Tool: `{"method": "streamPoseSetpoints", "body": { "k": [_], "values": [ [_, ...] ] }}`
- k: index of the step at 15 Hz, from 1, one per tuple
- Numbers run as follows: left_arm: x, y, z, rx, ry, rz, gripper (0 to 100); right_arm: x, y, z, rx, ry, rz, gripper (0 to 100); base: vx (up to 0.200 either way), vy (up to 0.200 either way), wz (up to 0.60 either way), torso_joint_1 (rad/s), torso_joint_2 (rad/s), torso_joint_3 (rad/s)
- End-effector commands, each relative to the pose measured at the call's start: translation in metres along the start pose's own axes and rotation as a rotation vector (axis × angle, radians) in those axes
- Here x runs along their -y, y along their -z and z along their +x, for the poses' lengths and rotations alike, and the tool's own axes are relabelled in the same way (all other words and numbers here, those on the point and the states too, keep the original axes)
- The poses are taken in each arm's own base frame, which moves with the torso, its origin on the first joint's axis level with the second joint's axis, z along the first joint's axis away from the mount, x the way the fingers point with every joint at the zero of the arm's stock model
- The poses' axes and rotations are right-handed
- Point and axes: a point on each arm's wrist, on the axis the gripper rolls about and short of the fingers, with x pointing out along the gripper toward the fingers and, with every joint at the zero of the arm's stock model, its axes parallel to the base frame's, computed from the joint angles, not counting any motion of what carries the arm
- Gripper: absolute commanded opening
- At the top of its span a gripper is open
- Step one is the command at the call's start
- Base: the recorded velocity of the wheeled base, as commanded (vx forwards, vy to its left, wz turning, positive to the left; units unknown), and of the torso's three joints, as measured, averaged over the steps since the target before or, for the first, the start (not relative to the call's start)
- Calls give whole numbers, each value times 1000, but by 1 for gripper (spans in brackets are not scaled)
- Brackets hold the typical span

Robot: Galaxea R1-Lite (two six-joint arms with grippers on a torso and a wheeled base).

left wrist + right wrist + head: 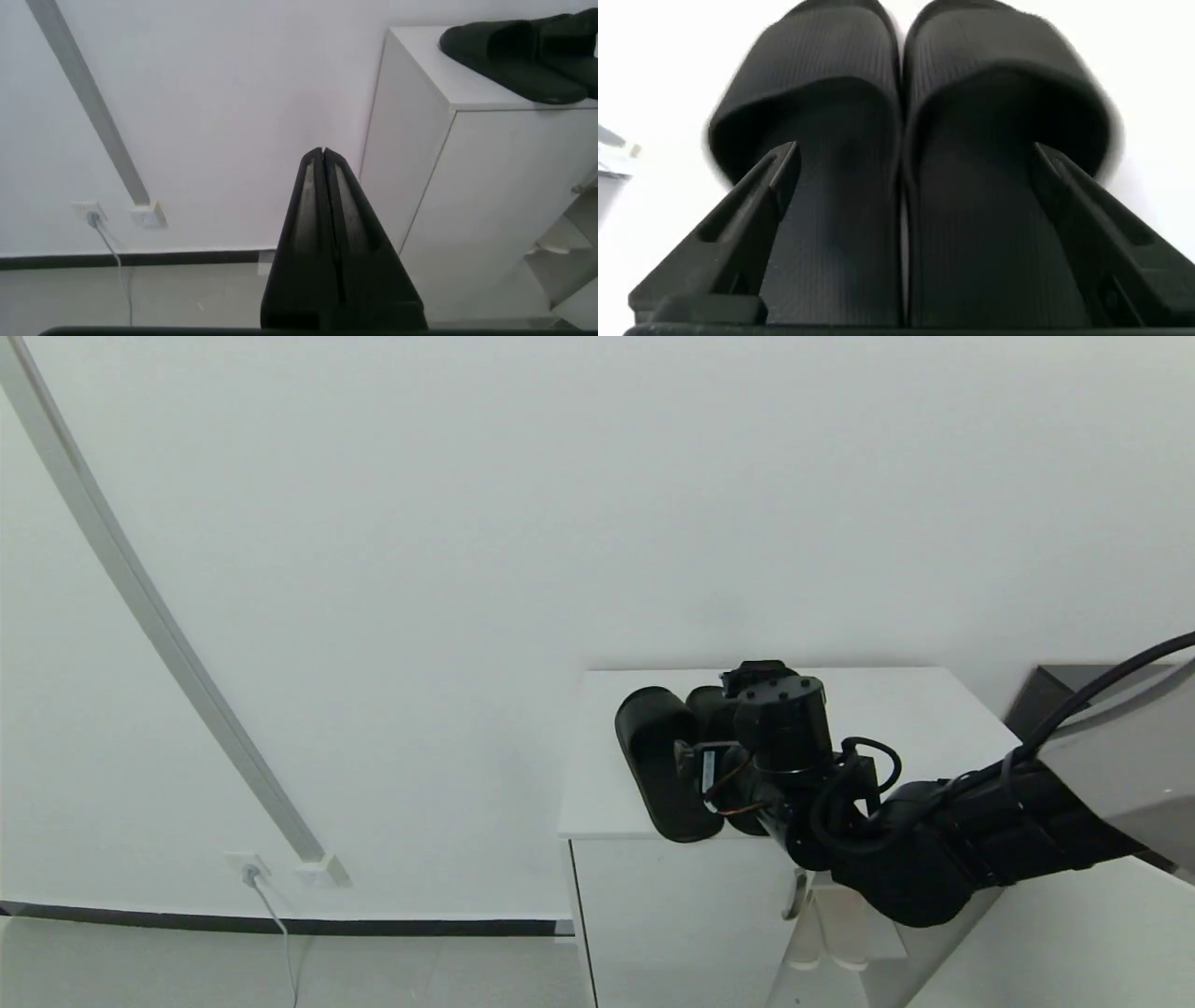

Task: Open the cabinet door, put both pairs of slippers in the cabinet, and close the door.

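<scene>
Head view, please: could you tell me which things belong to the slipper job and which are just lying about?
Job: black slippers on the white cabinet; right gripper, fingers open astride them; left gripper, fingers shut.
Lying about: wall socket with its cable; slanted wall strip; dark box beside the cabinet.

Plain white wall (pixel 420 523) w/ a grey strip (pixel 159 616) running diagonally down to a small box (pixel 322 872), socket (pixel 247 868) beside it, cable (pixel 280 933) plugged in, black skirting (pixel 373 925) below.
</scene>
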Motion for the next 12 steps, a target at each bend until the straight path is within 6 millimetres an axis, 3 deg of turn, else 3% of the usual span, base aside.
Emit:
{"method": "streamPoseSetpoints", "body": {
  "k": [1,4,7,12],
  "values": [
    [0,0,0,0,-2,0,0,-2,20,12,-23,7,-25,100,0,0,0,0,0,0],
    [0,0,0,0,-3,-2,0,-5,32,29,17,3,-48,100,0,0,0,0,0,0],
    [0,0,0,0,-3,-3,0,-3,32,49,75,10,-62,100,0,0,0,0,0,0],
    [0,0,0,0,-5,-6,0,-3,28,65,114,4,-57,100,0,0,0,0,0,0]
  ]
}}
